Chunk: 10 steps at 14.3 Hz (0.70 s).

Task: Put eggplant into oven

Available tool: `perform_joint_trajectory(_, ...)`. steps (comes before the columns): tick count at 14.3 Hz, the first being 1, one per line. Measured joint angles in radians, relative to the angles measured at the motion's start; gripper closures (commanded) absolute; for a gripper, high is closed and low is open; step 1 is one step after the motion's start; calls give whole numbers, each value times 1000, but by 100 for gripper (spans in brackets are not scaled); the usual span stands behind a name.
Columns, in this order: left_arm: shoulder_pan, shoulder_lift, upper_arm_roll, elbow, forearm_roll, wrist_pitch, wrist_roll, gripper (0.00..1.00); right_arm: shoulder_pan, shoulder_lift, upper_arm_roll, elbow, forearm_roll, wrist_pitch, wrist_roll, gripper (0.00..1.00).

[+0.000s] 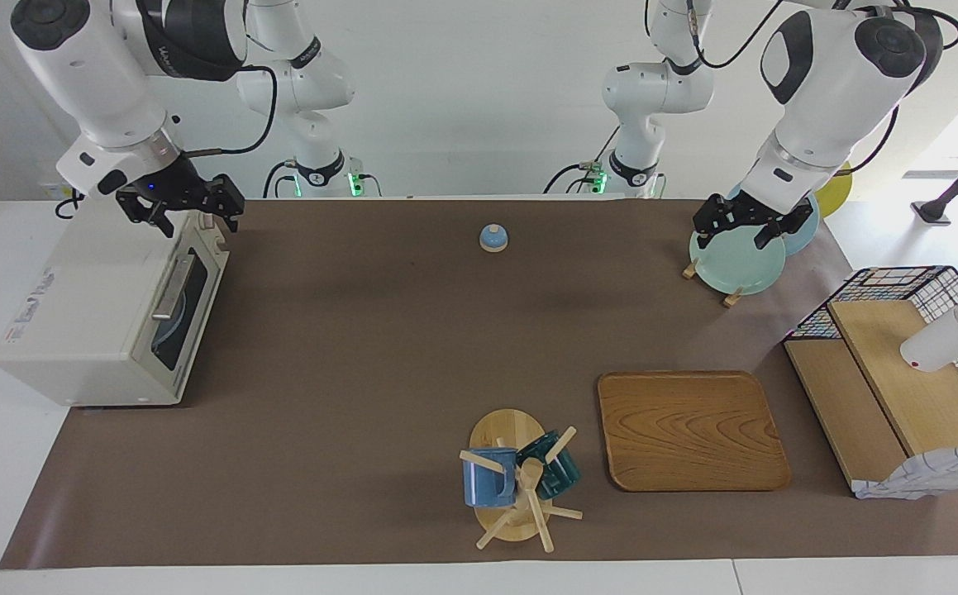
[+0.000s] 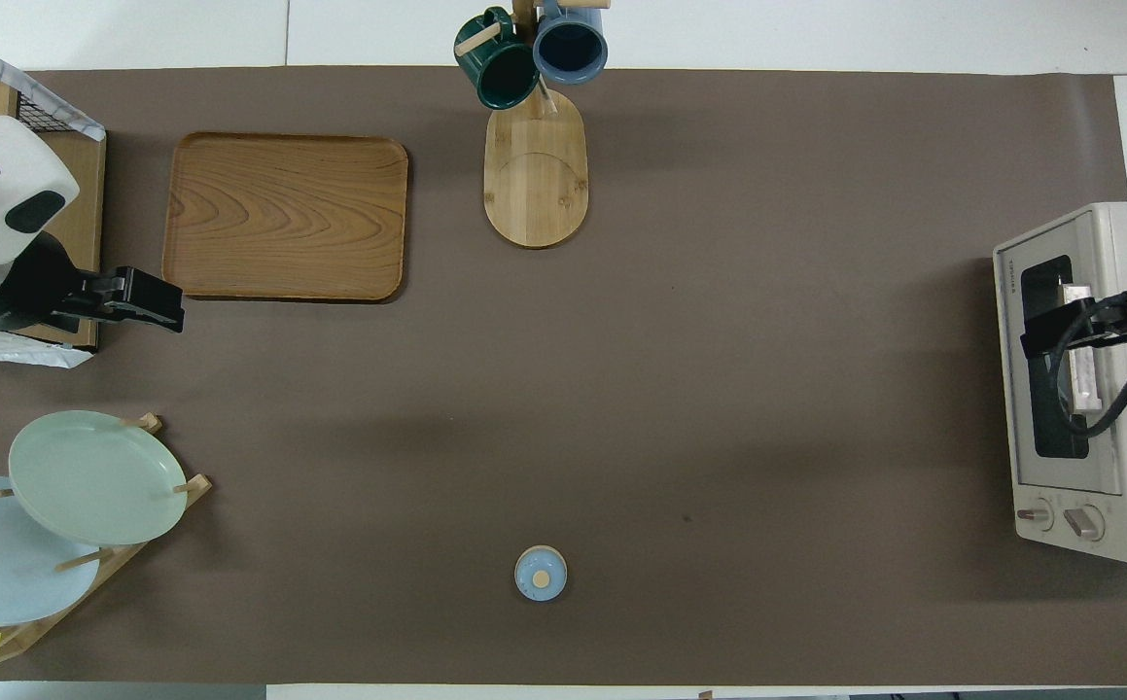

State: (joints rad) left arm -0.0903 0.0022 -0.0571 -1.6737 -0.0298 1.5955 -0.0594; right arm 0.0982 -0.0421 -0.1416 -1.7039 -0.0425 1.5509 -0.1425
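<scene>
Two arms hovering raised, right gripper hanging over the oven, jaws spread, left gripper between the plates and the wooden tray, jaws spread.

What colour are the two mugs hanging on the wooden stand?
One mug is dark green, the other mug blue; clearest overhead.

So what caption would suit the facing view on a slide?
Oven door shut, no eggplant in sight; right gripper hangs over the oven, left gripper between the plates and the wooden tray.
</scene>
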Motion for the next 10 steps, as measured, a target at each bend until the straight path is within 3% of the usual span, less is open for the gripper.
perform_joint_trajectory(10,0,0,0,0,0,0,0,0,1,14,-29,4,-7,-19,0,0)
